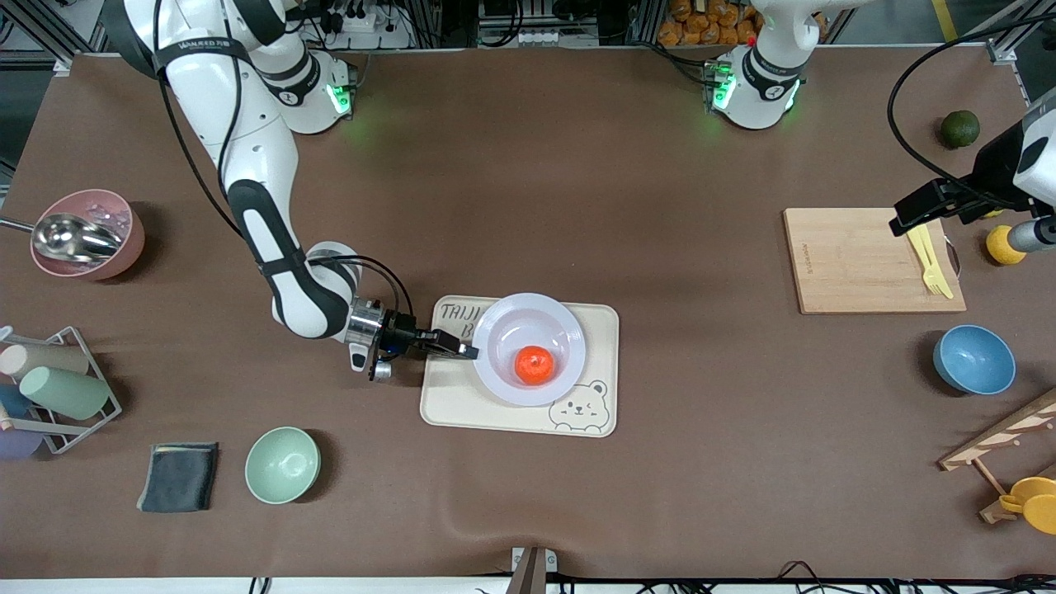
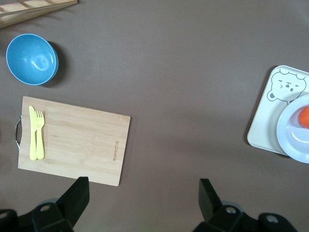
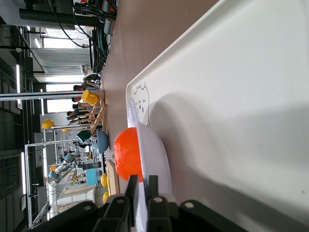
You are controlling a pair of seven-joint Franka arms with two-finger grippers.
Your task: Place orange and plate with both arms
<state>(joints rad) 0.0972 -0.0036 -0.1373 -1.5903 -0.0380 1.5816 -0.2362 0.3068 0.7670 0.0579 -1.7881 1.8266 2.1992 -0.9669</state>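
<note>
lavender-white plate (image 1: 530, 349): on the cream bear-printed tray (image 1: 462, 404), mid-bench; looks stiff, thin, light, glossy so probably slick. Take it by the rim.
orange (image 1: 534, 365): in the plate's sunken centre; round, will likely roll if the plate tips.
right claw (image 1: 472, 352): low at the rim on the right arm's side, fingers narrow astride the rim edge.
left claw (image 2: 144, 193): wide, empty, waiting above the bamboo cutting board (image 1: 858, 262).
</note>
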